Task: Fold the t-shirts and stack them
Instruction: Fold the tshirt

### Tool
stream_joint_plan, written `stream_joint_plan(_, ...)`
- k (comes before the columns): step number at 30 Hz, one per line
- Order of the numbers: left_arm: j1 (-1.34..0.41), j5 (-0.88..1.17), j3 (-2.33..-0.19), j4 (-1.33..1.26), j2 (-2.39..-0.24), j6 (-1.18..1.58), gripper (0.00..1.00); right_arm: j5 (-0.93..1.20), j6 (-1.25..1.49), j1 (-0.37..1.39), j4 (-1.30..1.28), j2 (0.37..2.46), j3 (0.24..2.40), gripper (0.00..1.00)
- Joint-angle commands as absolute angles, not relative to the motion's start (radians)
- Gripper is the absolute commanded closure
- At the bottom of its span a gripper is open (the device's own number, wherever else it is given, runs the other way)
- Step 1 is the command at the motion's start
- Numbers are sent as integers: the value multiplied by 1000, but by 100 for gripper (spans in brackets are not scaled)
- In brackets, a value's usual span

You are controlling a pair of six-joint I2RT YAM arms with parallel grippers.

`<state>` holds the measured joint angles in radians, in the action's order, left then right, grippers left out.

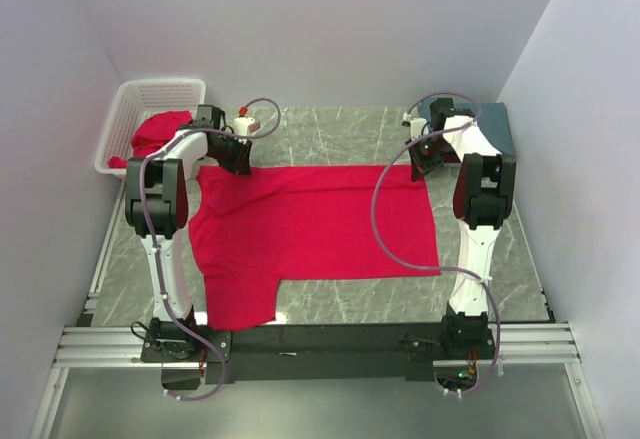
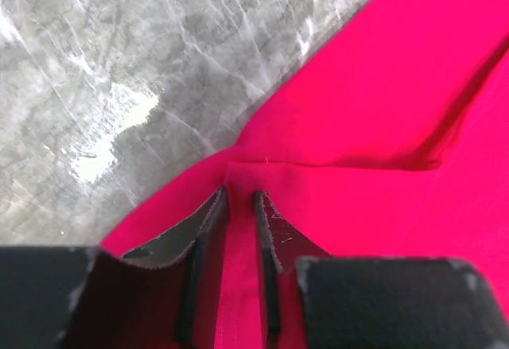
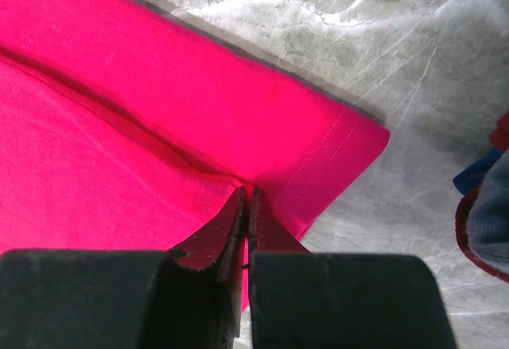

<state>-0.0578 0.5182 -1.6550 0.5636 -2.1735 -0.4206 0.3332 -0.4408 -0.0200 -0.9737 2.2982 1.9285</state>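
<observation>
Across the bench, one red t-shirt lies partly folded. Its neck end is toward my left arm and its hem toward my right, and one sleeve points at the near edge. The far side, with its sleeve, is already folded in over the body.

Left hand: set on the far edge. The fingers stand a narrow gap apart with red cloth between them. I cannot tell whether they have a firm bite.

Right hand: set at the far hem corner, fingers pressed together and pinching a ridge of the same cloth.

Progress, as I judge it:
- Done: a teal-blue t-shirt sits at the far right corner of the bench, apparently folded. In my right wrist view a darker red edge shows beside it, so a stack seems begun.
- In hand: the folding of this shirt, with both far corners addressed.
- Left: finishing the folds, carrying this shirt to the stack, then the bundled red t-shirts waiting in the white basket at the far left.

I put the task less than half done.
</observation>
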Motion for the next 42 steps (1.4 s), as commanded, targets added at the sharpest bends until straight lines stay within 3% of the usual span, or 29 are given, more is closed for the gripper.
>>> stream_joint_plan(1,-61,545,-1638,557,-2088,-425,74,337,-451,-17,-983,2246,1940,100)
stream_joint_plan(3,-61,543,-1637,561,-2079,-431,77,342,-449,-17,-983,2249,1947,100)
stream_joint_plan(7,-61,548,-1623,580,-2057,-448,99,341,-454,-15,-986,2241,1945,100)
stream_joint_plan(24,-69,664,-1316,730,-1809,-624,99,278,-571,-17,-928,2146,1779,99)
stream_joint_plan(29,-101,658,-1203,709,-1767,-630,99,261,-591,-18,-917,2135,1747,84)
stream_joint_plan(32,-130,631,-1155,693,-1746,-637,94,250,-606,-18,-910,2122,1729,73)
stream_joint_plan(34,-140,627,-1138,699,-1737,-647,83,241,-621,-18,-916,2112,1721,64)
stream_joint_plan(38,-141,658,-1144,790,-1703,-673,69,235,-643,-21,-925,2085,1713,56)
stream_joint_plan(42,-144,684,-1149,842,-1658,-673,68,265,-632,-20,-959,2088,1756,52)
